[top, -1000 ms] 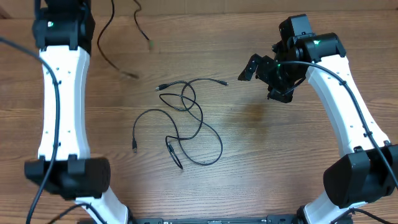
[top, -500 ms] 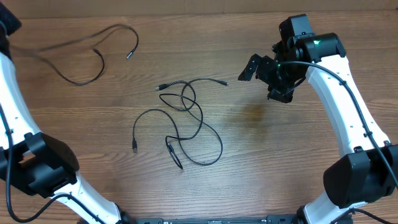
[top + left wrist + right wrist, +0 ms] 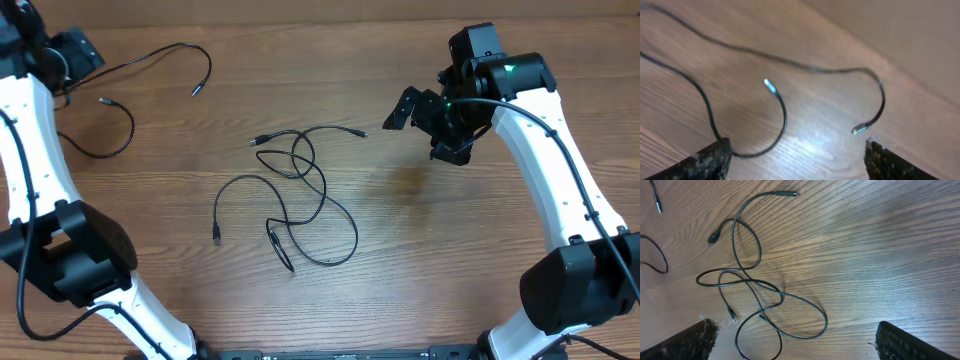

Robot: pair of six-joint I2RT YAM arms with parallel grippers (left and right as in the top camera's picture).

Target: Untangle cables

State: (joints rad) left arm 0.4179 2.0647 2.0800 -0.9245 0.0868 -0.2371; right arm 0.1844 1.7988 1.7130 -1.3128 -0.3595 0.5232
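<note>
Black cables (image 3: 322,190) tangled on wooden table (image 3: 450,270), loose cable (image 3: 208,62) apart

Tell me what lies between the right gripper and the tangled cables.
Nothing: overhead view shows only bare table between the right gripper and the tangled cables.

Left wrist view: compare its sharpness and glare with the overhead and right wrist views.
Left wrist: soft, blurred, with a bright glare patch on the table beside the loose cable. Overhead: sharp, evenly lit, tangled cables crisp. Right wrist: sharp wood grain, mild sheen upper right.
</note>
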